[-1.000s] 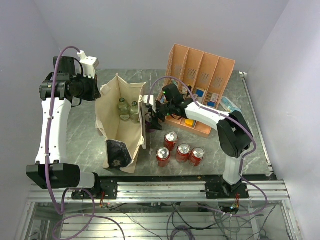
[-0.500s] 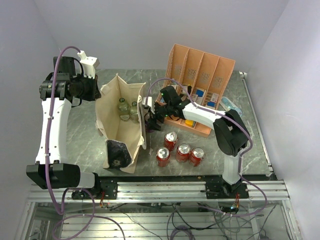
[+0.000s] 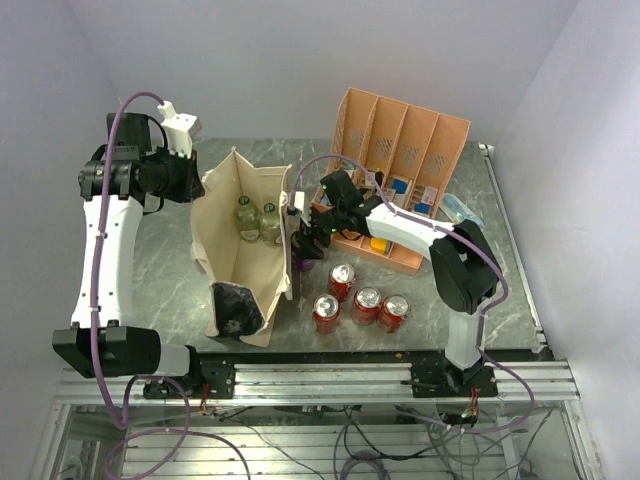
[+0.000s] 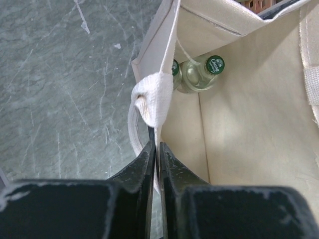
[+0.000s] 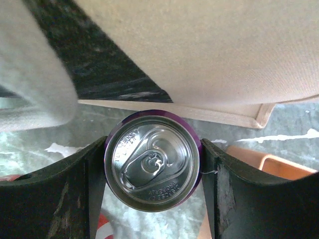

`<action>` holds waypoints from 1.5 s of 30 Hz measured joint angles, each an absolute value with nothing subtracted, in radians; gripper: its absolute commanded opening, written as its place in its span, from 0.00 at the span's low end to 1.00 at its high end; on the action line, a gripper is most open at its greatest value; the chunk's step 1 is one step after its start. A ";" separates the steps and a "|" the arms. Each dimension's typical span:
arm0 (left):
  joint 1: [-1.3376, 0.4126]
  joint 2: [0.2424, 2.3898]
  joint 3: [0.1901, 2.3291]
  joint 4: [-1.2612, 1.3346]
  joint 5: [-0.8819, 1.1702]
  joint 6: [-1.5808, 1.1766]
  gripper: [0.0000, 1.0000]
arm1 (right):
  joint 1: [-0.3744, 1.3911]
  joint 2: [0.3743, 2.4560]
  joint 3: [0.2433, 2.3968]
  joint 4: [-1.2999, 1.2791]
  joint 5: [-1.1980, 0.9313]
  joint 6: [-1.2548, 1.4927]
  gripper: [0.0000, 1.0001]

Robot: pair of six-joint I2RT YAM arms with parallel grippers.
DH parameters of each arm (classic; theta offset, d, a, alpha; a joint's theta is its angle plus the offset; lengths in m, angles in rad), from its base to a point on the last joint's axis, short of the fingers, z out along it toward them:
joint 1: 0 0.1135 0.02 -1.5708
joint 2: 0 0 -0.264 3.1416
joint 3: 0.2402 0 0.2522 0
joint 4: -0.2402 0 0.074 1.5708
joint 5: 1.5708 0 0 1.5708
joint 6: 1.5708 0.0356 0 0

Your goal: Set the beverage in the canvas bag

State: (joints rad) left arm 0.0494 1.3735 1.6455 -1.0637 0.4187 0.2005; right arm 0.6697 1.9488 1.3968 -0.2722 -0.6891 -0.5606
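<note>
**Purple can gripped beside the bag, lift into it not yet made**

Near the front edge of the grey marbled tabletop (image 3: pixel 150 290) we see four red aluminium drink cans (image 3: pixel 367 303) in a cluster. Just beyond them, about mid-table, the right gripper (image 3: pixel 305 240) has its black fingers (image 5: pixel 84 194) pressed against both sides of a purple-rimmed, silver-topped aluminium can (image 5: pixel 152 162). This can sits upright just beside the right wall of the cream-beige canvas bag (image 3: pixel 222 240). The bag stands open left of centre, with two clear glass bottles with green caps (image 4: pixel 215 64) at its far end. At its far left rim the left gripper (image 4: pixel 155 144) is pinched almost closed on the fabric by the handle, which we take to be holding the mouth open. An orange-pink plastic divided organizer (image 3: pixel 400 140) fills the far right corner. We judge the pick to be in hand. Next the can must rise above the rim, cross over it and go down onto bare bag floor.
</note>
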 measured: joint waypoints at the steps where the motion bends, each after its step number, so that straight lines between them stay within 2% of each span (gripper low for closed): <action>1: 0.049 1.374 1.648 -1.066 0.423 0.206 0.29 | 0.670 1.942 1.399 -0.287 -0.687 -0.552 0.19; 4: 0.049 1.380 1.660 -1.070 0.438 0.224 0.44 | 0.666 1.905 1.408 -0.333 -0.676 -0.522 0.10; 6: 0.049 1.383 1.668 -1.072 0.451 0.236 0.63 | 0.659 1.865 1.421 -0.364 -0.666 -0.503 0.07; 8: 0.049 1.384 1.678 -1.071 0.467 0.255 0.72 | 0.641 1.814 1.459 -0.408 -0.654 -0.485 0.04; 10: 0.049 1.382 1.689 -1.075 0.483 0.273 0.76 | 0.619 1.777 1.517 -0.457 -0.638 -0.478 0.02; 13: 0.049 1.379 1.717 -1.082 0.503 0.297 0.76 | 0.587 1.723 1.634 -0.525 -0.603 -0.475 0.00; 20: 0.049 1.324 1.724 -1.088 0.499 0.295 0.68 | 0.594 1.658 1.934 -0.661 -0.553 -0.452 0.00; 28: 0.049 1.271 1.591 -1.089 0.459 0.253 0.52 | 0.821 1.740 2.211 -0.708 -0.525 -0.414 0.00; 32: 0.050 1.249 1.537 -1.088 0.449 0.229 0.36 | 0.910 1.835 2.267 -0.709 -0.551 -0.373 0.00; 39: 0.056 1.196 1.481 -1.083 0.440 0.201 0.10 | 0.946 2.037 2.304 -0.744 -0.526 -0.348 0.00; 45: 0.058 1.190 1.468 -1.074 0.441 0.194 0.07 | 0.949 2.123 2.278 -0.792 -0.474 -0.373 0.00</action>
